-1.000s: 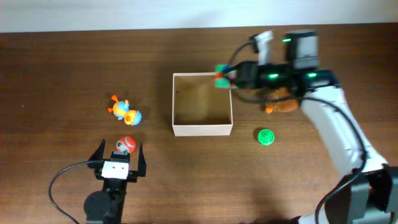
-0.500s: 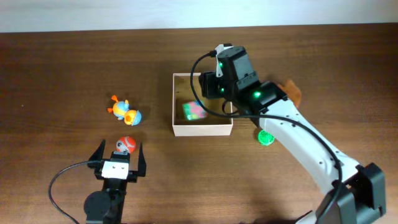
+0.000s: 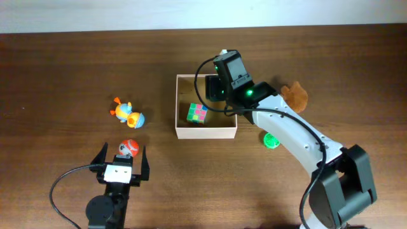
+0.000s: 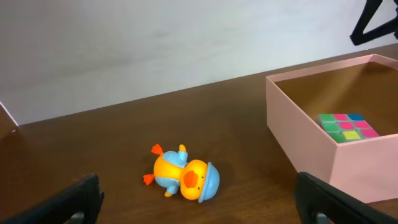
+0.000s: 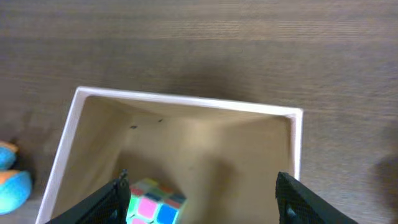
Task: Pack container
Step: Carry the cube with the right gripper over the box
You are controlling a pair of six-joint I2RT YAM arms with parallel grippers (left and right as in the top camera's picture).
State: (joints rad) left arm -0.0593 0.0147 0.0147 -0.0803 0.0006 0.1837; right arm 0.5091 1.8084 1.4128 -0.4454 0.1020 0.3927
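Though half cropped, cube (image 5: 154,200) inside container (image 5: 186,101)

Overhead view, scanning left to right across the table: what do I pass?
duck toy → container → green ball → brown toy
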